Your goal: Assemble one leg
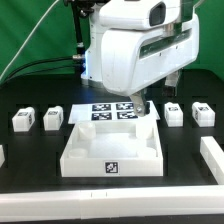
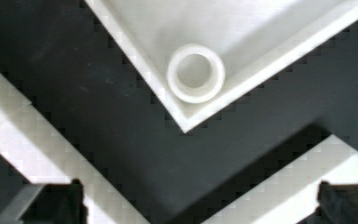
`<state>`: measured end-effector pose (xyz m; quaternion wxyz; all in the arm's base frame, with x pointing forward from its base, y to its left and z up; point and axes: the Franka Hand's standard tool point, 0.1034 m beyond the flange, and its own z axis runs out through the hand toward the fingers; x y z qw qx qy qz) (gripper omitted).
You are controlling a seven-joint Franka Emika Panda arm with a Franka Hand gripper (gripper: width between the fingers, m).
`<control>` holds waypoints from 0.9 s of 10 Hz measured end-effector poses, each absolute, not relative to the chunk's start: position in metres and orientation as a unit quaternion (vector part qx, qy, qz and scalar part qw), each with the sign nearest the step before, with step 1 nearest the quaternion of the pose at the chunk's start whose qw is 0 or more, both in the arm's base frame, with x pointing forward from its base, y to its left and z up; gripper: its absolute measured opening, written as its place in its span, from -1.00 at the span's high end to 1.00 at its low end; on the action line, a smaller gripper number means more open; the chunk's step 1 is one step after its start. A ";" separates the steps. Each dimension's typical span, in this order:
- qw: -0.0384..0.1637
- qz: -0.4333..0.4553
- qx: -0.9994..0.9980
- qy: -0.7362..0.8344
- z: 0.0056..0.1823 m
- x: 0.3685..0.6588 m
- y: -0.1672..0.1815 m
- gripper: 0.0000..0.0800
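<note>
Four legs, small white posts with black-and-white tags, stand on the black table: two at the exterior view's left and two at its right. The large white tray-like part lies in the middle. My gripper hangs near the tray's front right corner, apart from every leg. In the wrist view my gripper is open and empty, with its dark fingers wide apart. Beyond it shows a tray corner with a round ring hole. No leg shows there.
The marker board lies behind the tray, under the arm. White parts lie at the table's far left edge and far right. Black cables run behind the arm.
</note>
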<state>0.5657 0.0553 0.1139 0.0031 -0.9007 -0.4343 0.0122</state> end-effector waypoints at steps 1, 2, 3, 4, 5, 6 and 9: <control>0.003 0.012 -0.901 -0.434 0.113 0.566 0.055 -0.63; 0.003 0.012 -0.901 -0.434 0.113 0.566 0.055 -0.63; 0.003 0.012 -0.901 -0.434 0.113 0.566 0.055 -0.63; 0.003 0.013 -0.901 -0.434 0.113 0.565 0.055 -0.63; 0.003 0.013 -0.901 -0.434 0.113 0.565 0.055 -0.63; 0.004 0.013 -0.901 -0.434 0.113 0.565 0.055 -0.63; 0.001 0.005 -0.895 -0.446 0.107 0.557 0.049 -0.63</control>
